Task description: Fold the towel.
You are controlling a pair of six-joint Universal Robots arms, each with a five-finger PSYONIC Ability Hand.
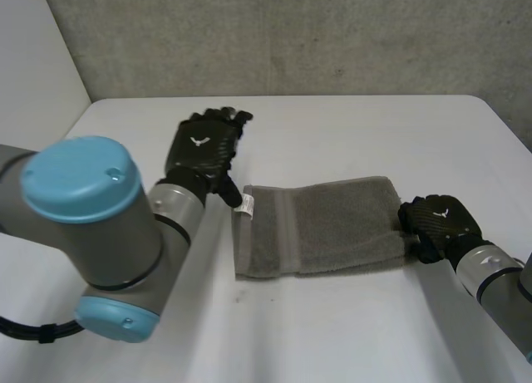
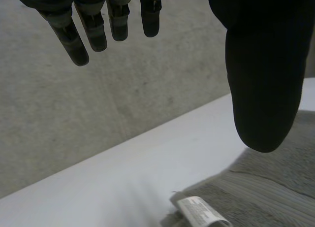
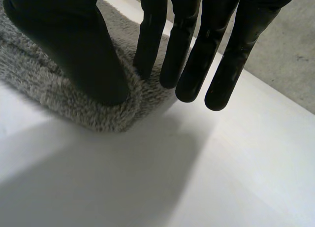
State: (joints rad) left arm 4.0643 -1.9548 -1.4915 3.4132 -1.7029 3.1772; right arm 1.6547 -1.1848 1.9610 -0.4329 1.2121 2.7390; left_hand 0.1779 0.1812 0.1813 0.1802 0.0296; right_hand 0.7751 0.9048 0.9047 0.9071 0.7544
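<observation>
1. While the grey towel point(image 1: 324, 227) lies folded into a flat band across the middle of the white bench point(image 1: 349, 134), a hand sits at each of its short ends.
2. At the end nearer the left arm point(image 1: 91, 225), a white label point(image 1: 247, 204) sticks out from the towel's corner.
3. The left hand point(image 1: 202, 146) hovers just beside that end, its back toward the head camera. Its fingers point(image 2: 66, 32) are straight and slightly spread, pointing toward the grey wall point(image 1: 291, 34), and they hold nothing.
4. Its thumb point(image 2: 263, 79) is straight as well and hangs above the towel's corner, near the label. It does not touch the cloth.
5. The right hand point(image 1: 439, 219) is at the opposite end of the towel.
6. From the right wrist, that hand's thumb rests on the towel's rounded, folded edge, and the nearest finger touches the pile just beside it.
7. The remaining fingers of the right hand are straight and reach past the towel's edge above the bare bench. None of them is curled round the cloth, so the hand is relaxed and open against the towel.
</observation>
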